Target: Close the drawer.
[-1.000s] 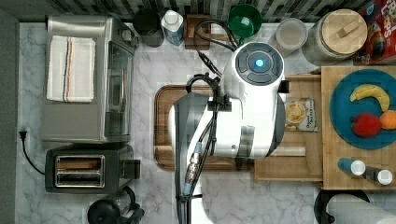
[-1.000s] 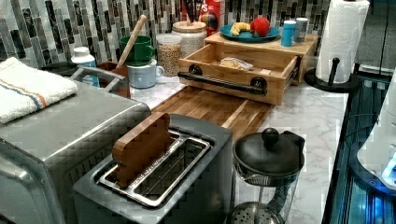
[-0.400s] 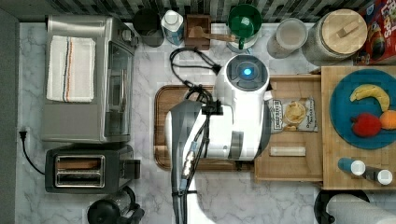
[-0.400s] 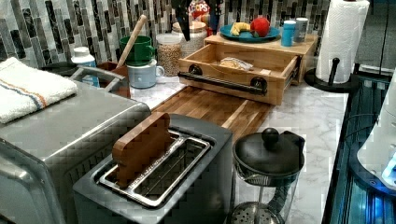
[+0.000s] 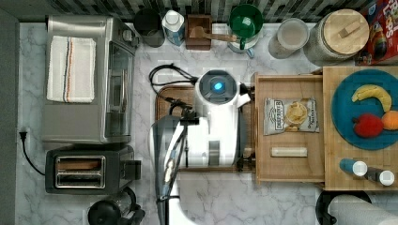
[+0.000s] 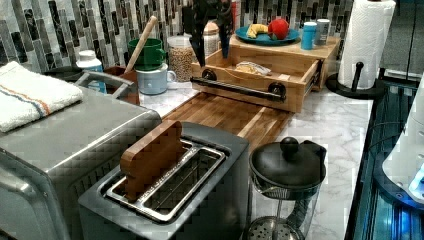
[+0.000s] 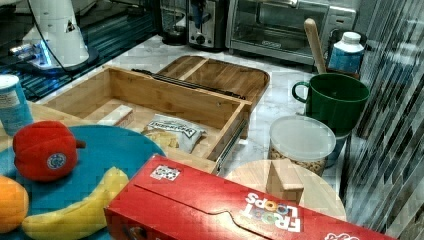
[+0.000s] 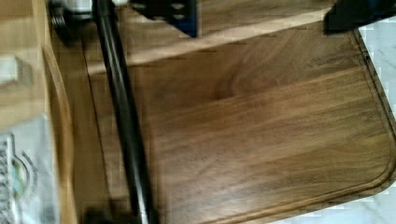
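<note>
Gripper (image 6: 212, 37) hangs above the cutting board, in front of the drawer's front, fingers (image 6: 200, 47) spread apart with nothing between them, released, tips pointing down. In the wrist view one fingertip shows on each side, with the black handle bar (image 8: 122, 116) running under the camera and the cutting board (image 8: 261, 140) below. The drawer (image 5: 288, 129) is pulled well out from under the slab top (image 5: 335, 173), sticking out toward the cutting board on the top view's left; the front panel overhangs the board's edge. Contents: a snack packet (image 5: 291, 116) and a small pale bar-shaped item (image 5: 289, 152), both light by the look of them, so load is probably negligible. My read on handling: rigid wooden box on side rails (image 7: 231, 140), stiff, should slide with modest force, not fragile. No need to grasp; a flat push on the front panel (image 6: 240, 92) or against the handle bar should do. Push near the middle of the bar, between its two round mounts, since an off-centre push may rack the drawer in its rails. The metal bar looks smooth, so fingers could slip off; contact with the wood face just behind it is safer. Blue plate (image 5: 361, 112) of fruit on the slab top might rattle if the drawer slams, so ease it in.
</note>
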You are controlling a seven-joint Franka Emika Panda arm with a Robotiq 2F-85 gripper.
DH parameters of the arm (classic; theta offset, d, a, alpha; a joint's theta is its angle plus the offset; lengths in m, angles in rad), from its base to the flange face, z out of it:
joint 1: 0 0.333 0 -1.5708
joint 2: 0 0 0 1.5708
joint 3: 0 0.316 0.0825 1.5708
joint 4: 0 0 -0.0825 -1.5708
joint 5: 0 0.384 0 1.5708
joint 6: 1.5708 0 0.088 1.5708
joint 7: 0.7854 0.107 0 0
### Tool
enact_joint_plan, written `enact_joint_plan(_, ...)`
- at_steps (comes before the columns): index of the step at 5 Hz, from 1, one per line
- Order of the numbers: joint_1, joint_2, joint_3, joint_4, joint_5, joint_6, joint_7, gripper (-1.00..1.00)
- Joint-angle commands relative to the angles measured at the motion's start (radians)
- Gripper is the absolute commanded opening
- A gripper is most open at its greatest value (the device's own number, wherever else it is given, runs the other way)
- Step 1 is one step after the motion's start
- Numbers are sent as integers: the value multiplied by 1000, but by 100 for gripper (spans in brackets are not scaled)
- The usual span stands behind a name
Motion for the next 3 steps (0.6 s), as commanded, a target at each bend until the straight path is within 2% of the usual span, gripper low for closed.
enact_joint_plan(1, 36, -15, 33, -108, -122, 118, -128, -100)
enact_joint_plan(2, 23, 14, 26, -158, -164, 212, -140, -100)
enact_joint_plan(3, 6, 40, 14, -199, -143, 311, -200, -100)
